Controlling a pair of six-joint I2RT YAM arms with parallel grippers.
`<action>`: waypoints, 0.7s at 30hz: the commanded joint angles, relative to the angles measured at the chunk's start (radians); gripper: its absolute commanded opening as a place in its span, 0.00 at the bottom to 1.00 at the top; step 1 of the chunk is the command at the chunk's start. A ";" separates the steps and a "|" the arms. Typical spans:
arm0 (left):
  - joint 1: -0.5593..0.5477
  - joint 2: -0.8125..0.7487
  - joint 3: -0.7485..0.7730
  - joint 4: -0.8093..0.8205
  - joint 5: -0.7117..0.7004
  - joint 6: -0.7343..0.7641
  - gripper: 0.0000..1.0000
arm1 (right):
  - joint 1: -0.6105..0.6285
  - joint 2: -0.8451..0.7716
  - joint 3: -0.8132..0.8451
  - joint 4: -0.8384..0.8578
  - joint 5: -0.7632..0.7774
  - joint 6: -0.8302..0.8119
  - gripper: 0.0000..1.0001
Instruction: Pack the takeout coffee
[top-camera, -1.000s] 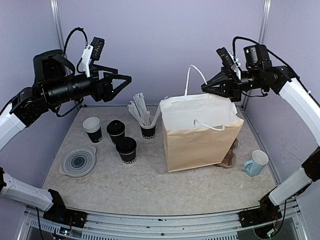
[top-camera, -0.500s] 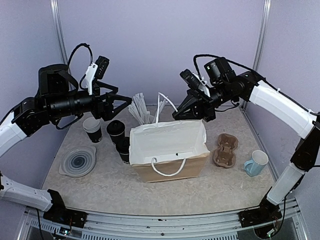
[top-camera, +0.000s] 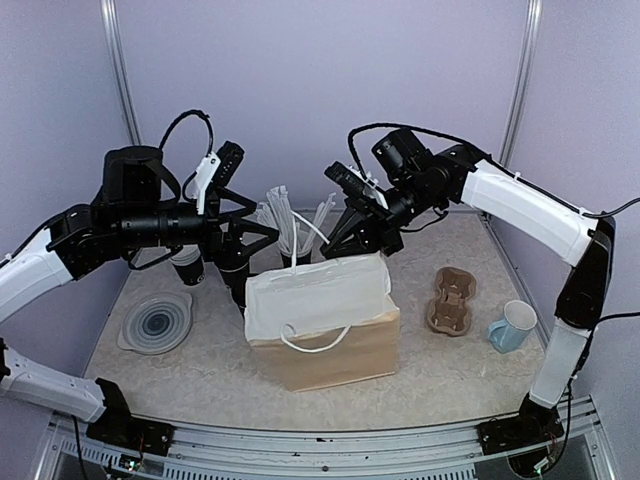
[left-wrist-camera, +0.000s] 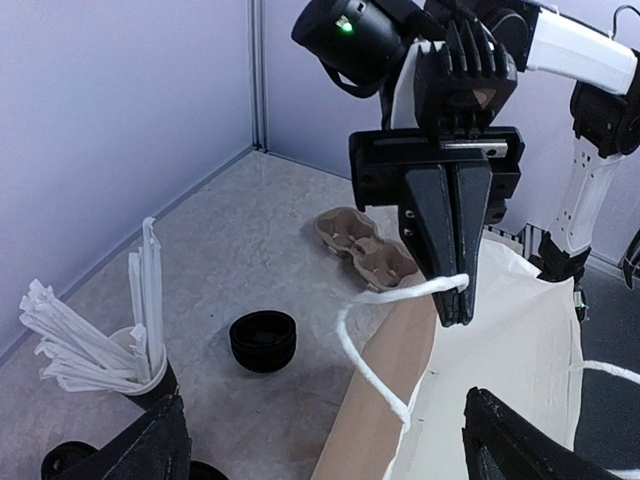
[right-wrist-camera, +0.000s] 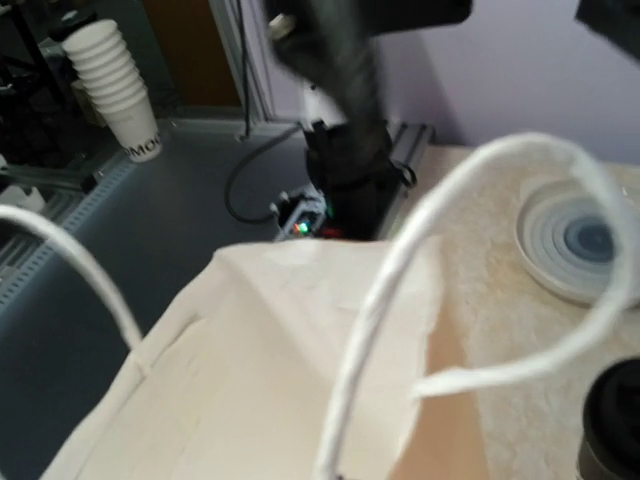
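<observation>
A brown paper bag (top-camera: 330, 345) with a white lining stands open at the table's middle. My right gripper (top-camera: 337, 248) is shut on its far white rope handle (left-wrist-camera: 400, 300), above the bag's back edge; it also shows in the left wrist view (left-wrist-camera: 455, 300). One takeout coffee (top-camera: 235, 270), a black lidded cup, stands just left of the bag, partly hidden by my left gripper (top-camera: 262, 235). That gripper is open and empty above the cup. A black lid shows in the right wrist view (right-wrist-camera: 612, 420).
A stack of white-rimmed black cups (top-camera: 187, 262) and a grey round dish (top-camera: 155, 322) are at the left. A cup of wrapped straws (top-camera: 290, 240) stands behind the bag. A cardboard cup carrier (top-camera: 450, 300) and a pale blue mug (top-camera: 512, 327) are at the right. Black lids (left-wrist-camera: 263, 340) lie behind.
My right gripper has carried the bag by its handle from the right to the middle, against the cups. My left gripper has moved right and lower, toward the bag.
</observation>
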 joint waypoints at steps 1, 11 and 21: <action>0.010 0.049 -0.028 0.085 0.067 0.011 0.92 | -0.026 0.057 0.058 -0.064 0.043 -0.044 0.04; 0.029 0.198 0.009 0.132 0.077 0.030 0.93 | -0.080 0.030 0.061 -0.006 0.179 -0.003 0.24; 0.041 0.334 0.130 0.099 0.261 0.164 0.96 | -0.086 -0.061 0.002 0.028 0.285 0.012 0.39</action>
